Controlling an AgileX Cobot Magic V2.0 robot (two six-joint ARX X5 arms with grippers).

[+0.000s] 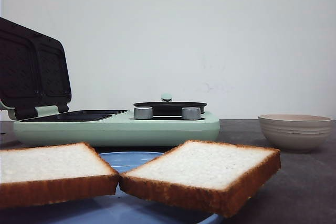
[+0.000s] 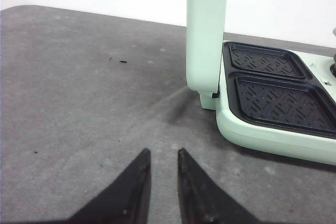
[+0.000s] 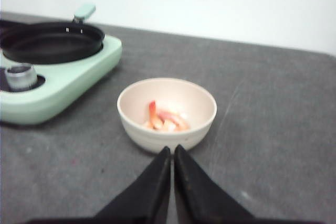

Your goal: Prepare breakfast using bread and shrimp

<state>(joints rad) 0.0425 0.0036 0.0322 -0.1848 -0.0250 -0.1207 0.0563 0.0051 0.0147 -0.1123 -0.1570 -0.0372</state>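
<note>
Two thick slices of white bread with brown crust, the left slice (image 1: 50, 163) and the right slice (image 1: 205, 166), lie side by side on a blue plate (image 1: 131, 160) close to the front camera. Pink shrimp (image 3: 164, 119) lie in a cream bowl (image 3: 167, 135), which also shows at the right of the front view (image 1: 295, 132). My right gripper (image 3: 172, 149) is shut and empty, its tips just short of the bowl. My left gripper (image 2: 163, 153) is empty with a narrow gap between its fingers, over bare table beside the cooker. Neither gripper shows in the front view.
A mint-green breakfast maker (image 1: 121, 129) stands behind the plate. Its sandwich lid (image 1: 34, 72) is raised at the left, baring the black grill plates (image 2: 278, 98). A black round pan (image 3: 50, 40) and two metal knobs (image 1: 143, 113) are on its right half. The table is dark grey.
</note>
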